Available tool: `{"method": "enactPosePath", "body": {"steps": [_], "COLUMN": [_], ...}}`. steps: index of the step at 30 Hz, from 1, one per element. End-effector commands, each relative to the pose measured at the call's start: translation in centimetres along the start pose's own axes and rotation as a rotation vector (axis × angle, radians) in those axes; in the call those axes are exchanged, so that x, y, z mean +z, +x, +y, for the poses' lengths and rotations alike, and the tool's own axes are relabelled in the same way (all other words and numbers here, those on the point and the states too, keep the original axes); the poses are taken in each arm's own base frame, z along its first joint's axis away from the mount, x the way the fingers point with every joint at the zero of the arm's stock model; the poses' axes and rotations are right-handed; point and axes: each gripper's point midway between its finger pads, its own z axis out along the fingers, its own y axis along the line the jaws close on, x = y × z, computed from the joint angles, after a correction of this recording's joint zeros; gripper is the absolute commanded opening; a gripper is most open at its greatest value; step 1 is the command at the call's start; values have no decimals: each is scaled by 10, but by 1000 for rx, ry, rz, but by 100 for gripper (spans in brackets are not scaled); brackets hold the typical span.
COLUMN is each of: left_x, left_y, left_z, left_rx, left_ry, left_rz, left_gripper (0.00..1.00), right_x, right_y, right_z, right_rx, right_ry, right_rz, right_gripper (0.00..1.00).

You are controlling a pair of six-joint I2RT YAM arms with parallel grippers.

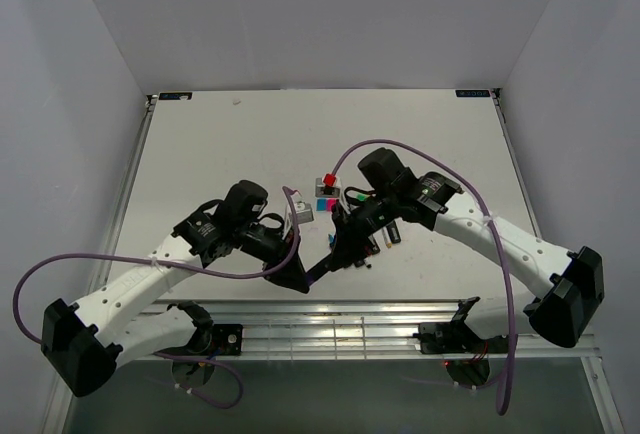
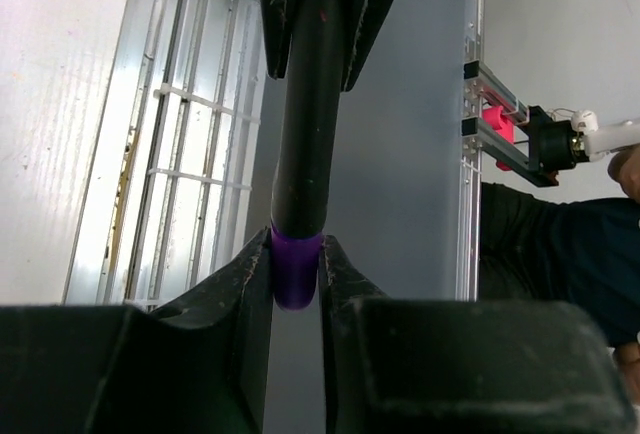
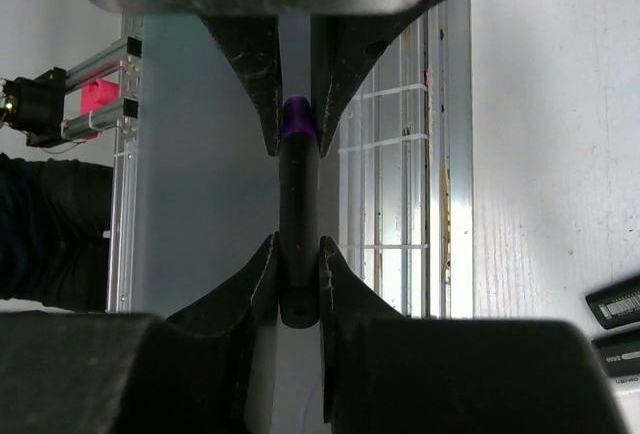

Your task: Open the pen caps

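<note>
A stubby black marker (image 1: 322, 272) hangs in the air between my two grippers, above the table's near edge. My left gripper (image 2: 296, 266) is shut on its purple pen cap (image 2: 296, 272), which still sits on the marker body (image 2: 305, 104). My right gripper (image 3: 298, 279) is shut on the other, black end of the body (image 3: 298, 214). In the right wrist view, the purple cap (image 3: 298, 120) shows between the left gripper's fingers (image 3: 262, 84) at the top. In the top view the left gripper (image 1: 303, 281) and right gripper (image 1: 342, 254) face each other.
Small coloured caps and pens lie mid-table: a red piece (image 1: 327, 180), blue and pink ones (image 1: 322, 204) and dark markers (image 1: 390, 232). A white box (image 1: 301, 212) sits beside the left wrist. Two black markers (image 3: 615, 306) lie at the right. The metal front rail (image 1: 330, 326) runs below.
</note>
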Motion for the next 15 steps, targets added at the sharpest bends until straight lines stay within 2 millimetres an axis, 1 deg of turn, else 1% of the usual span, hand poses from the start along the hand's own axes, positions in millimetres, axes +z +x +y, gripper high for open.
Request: {"method": "enactPosePath", "body": {"steps": [1, 2, 3, 5, 6, 7, 8, 9, 10, 11, 12, 13, 14, 15], "left_x": [-8, -10, -13, -19, -24, -31, -37, -47, -57, -64, -71, -78, -85, -88], "left_y": [-19, -22, -27, -37, -45, -53, -60, -72, -81, -87, -97, -100, -104, -117], "left_z": [3, 4, 4, 12, 12, 25, 30, 31, 41, 42, 44, 44, 51, 46], "left_rx": [28, 32, 45, 42, 48, 44, 43, 62, 26, 13, 4, -66, -103, -96], "left_ry": [-89, -105, -128, -204, -242, -342, -399, -445, -535, -571, -602, -621, -665, -639], "left_rz": [-69, -83, -103, -139, -172, -209, -241, -307, -374, -427, -490, -562, -623, -694], "left_gripper": [32, 36, 48, 59, 62, 67, 68, 69, 70, 75, 77, 78, 79, 79], "right_x": [3, 0, 0, -1, -2, -3, -7, -10, -15, -18, -22, -31, -34, -39], "right_y": [-4, -4, -2, 5, 6, 14, 12, 12, 11, 15, 10, 7, 10, 0], "right_z": [1, 5, 4, 0, -2, -9, -10, -14, -22, -24, -30, -39, -41, -45], "right_rx": [-27, -38, -35, -21, 6, 55, 47, 61, 85, 123, 126, 156, 181, 211], "right_ry": [-31, -31, -27, -12, 3, 23, 41, 65, 95, 114, 151, 187, 204, 229], "right_rz": [-42, -56, -64, -84, -92, -93, -120, -138, -165, -185, -221, -265, -299, -359], "right_gripper": [8, 8, 8, 8, 8, 8, 8, 8, 8, 8, 8, 8, 8, 8]}}
